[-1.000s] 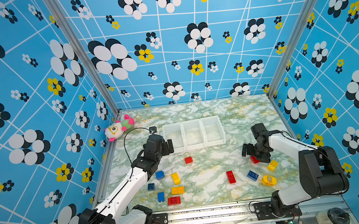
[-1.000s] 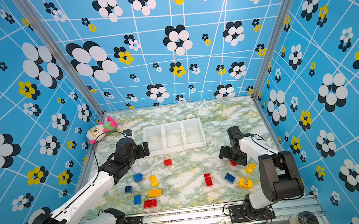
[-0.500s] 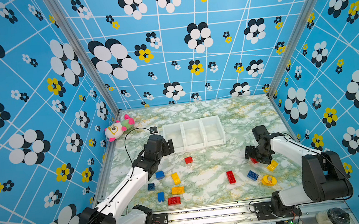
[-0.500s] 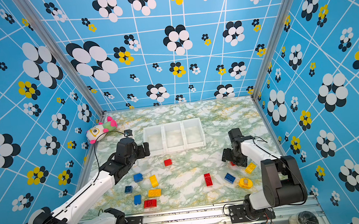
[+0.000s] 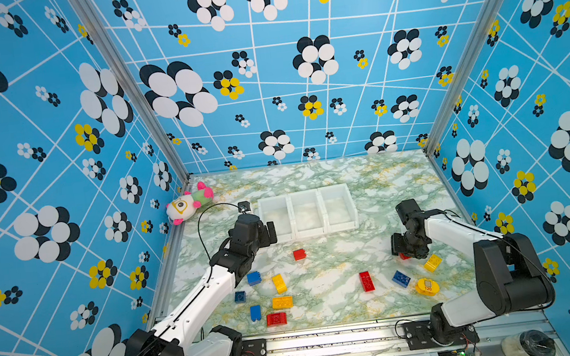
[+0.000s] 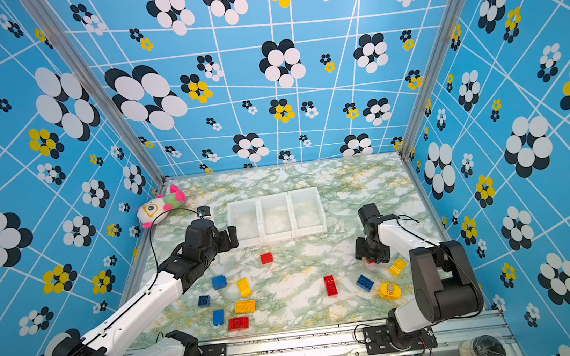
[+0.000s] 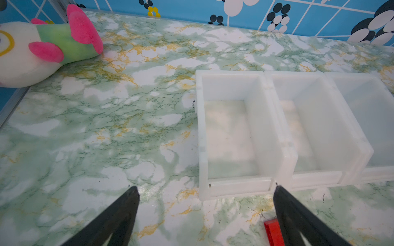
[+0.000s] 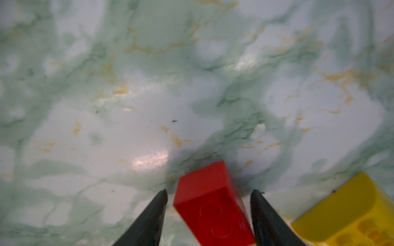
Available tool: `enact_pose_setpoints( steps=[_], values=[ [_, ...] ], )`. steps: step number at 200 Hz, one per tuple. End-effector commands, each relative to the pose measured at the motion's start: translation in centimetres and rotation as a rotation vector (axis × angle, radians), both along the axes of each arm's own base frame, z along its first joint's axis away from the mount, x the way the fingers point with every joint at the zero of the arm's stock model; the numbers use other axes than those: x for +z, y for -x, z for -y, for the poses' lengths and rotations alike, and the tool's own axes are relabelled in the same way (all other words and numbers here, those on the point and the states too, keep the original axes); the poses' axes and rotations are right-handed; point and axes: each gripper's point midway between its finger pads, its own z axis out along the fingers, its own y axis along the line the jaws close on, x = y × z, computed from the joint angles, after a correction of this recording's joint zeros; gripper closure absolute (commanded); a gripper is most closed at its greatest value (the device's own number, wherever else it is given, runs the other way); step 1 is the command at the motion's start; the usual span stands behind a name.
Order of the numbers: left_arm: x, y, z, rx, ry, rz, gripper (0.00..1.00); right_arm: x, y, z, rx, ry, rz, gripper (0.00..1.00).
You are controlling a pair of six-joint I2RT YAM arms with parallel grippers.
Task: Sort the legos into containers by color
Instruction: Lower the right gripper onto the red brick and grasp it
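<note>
The right gripper [image 8: 209, 191] is straddling a red brick [image 8: 204, 183], fingers sitting just off its sides. The left gripper [image 7: 205, 187] is hovering near the bins [image 7: 202, 127], fingers spread wide.

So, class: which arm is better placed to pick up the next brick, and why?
Right. The right jaws flank the red brick, slim gaps either side. The left jaws hang wide open and empty before the containers.
</note>
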Motion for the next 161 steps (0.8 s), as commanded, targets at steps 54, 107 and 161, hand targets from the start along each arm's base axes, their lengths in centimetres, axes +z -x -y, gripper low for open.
enact_pose_setpoints(
  steps=[54,107,161],
  values=[
    [0.1,-0.1,0.0,0.015,0.004,0.008,0.01,0.4,-0.9,-0.8,0.043,0.03,0.011,0.62],
    [-0.1,0.0,-0.1,0.015,0.004,0.002,0.01,1.6,-1.4,-1.4,0.045,0.028,0.039,0.73],
    [-0.6,0.5,0.1,0.01,0.02,-0.022,0.01,5.8,-4.2,-4.6,0.093,-0.026,0.149,0.74]
  ],
)
